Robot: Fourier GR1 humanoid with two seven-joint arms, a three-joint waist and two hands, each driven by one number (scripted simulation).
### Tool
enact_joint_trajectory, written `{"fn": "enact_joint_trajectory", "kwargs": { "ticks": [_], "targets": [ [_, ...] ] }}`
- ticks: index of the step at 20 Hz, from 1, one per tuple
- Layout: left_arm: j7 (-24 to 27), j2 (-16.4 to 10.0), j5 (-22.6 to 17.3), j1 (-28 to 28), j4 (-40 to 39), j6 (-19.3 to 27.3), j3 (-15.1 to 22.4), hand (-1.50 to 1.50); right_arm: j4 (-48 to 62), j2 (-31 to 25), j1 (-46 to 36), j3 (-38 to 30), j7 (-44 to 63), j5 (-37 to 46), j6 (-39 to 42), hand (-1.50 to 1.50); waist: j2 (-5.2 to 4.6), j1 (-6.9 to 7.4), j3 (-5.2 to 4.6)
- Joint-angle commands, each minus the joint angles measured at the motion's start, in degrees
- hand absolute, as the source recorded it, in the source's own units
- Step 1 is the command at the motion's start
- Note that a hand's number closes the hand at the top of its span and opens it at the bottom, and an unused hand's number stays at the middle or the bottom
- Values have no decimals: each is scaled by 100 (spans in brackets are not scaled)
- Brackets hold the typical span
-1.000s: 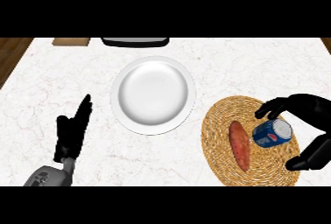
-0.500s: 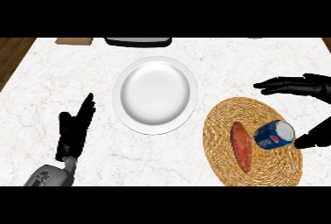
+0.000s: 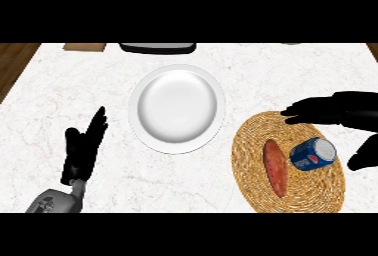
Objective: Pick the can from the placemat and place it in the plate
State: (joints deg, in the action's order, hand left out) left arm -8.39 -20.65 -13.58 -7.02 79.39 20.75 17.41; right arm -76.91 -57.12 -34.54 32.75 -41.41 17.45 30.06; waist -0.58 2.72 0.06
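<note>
A blue can [image 3: 313, 154] stands upright on the round woven placemat [image 3: 291, 197] at the right. My right hand [image 3: 341, 111] hovers open over it, fingers spread past the mat's far edge and the thumb [image 3: 363, 153] to the can's right. Nothing is held. The white plate [image 3: 177, 107] sits at the counter's centre, bare. My left hand [image 3: 83, 149] rests open at the lower left, fingers up.
An orange-red sweet potato [image 3: 275, 166] lies on the placemat just left of the can. A dark tray [image 3: 157, 47] and a brown board [image 3: 85, 46] sit at the counter's far edge. Wood floor shows at the far left.
My right hand was curled round the can a second ago; it has opened and lifted away toward the far side. The can stays standing on the placemat. The left hand has barely moved.
</note>
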Motion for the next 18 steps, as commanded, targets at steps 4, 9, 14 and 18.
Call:
{"fn": "enact_joint_trajectory", "kwargs": {
  "ticks": [4,9,14,18],
  "targets": [
    [-132,74,78,-149,-63,59,-144,0,690,105,-446,647,-1121,743,462,-150,15,-118,-4],
    [140,77,68,289,84,-104,-143,0,1073,384,-913,813,-1016,760,632,-150,29,-93,-9],
    [36,66,152,219,31,-117,-214,0,1084,582,-735,1198,-1037,994,293,-150,45,-170,-8],
    [5,121,217,485,328,-76,-140,0,1604,606,-943,1273,-1424,1107,155,-150,45,-122,-6]
  ]
}}
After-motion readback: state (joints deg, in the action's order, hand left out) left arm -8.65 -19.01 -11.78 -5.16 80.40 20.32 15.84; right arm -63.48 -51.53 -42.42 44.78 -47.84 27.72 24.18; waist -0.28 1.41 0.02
